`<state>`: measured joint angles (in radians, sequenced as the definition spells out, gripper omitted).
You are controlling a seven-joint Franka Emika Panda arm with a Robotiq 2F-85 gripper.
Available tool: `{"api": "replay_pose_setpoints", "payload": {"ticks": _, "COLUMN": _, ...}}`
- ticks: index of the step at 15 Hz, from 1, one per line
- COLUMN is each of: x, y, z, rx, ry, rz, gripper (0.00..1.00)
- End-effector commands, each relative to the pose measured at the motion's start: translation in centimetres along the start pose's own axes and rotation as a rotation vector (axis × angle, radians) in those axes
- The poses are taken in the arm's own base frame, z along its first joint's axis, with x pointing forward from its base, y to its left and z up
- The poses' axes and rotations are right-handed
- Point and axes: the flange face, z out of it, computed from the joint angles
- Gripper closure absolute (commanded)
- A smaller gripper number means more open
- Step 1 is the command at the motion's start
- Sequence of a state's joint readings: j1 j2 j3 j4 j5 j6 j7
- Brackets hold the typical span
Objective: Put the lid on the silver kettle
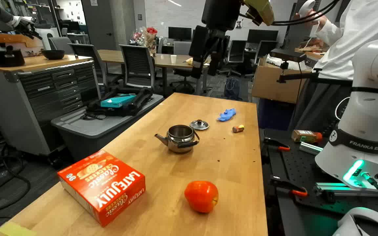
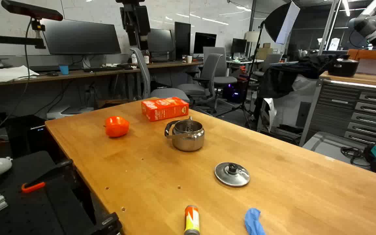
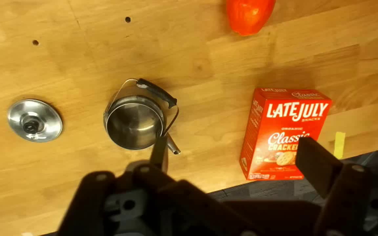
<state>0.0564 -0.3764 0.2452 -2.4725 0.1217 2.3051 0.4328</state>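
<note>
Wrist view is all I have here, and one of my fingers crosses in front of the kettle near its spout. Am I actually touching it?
Observer: No. In both exterior views the fingers hang well above the silver kettle, clear of it.
Operator: Good. I want to go for the lid next. Is there anything beyond it, past my left edge?
Observer: Yes. In both exterior views a blue glove lies on the table, apart from the lid, on its side away from the kettle.
</note>
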Motion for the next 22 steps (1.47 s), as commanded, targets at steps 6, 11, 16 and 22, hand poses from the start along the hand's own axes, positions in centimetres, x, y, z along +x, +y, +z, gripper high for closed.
{"api": "replay_pose_setpoints", "payload": {"ticks": 6, "x": 0.3, "y": -0.2, "z": -0.7, "rx": 0.006, "ry": 0.012, "rz": -0.001, "gripper": 0.00}}
{"api": "replay_pose_setpoints", "payload": {"ticks": 11, "x": 0.3, "y": -0.2, "z": -0.7, "rx": 0.006, "ry": 0.012, "rz": -0.001, "gripper": 0.00}}
{"api": "replay_pose_setpoints", "payload": {"ticks": 16, "x": 0.3, "y": -0.2, "z": -0.7, "rx": 0.006, "ry": 0.012, "rz": -0.001, "gripper": 0.00}}
{"api": "replay_pose_setpoints", "payload": {"ticks": 22, "x": 1.3, "y": 1.5, "z": -0.8, "rx": 0.017, "ry": 0.042, "rz": 0.039, "gripper": 0.00}}
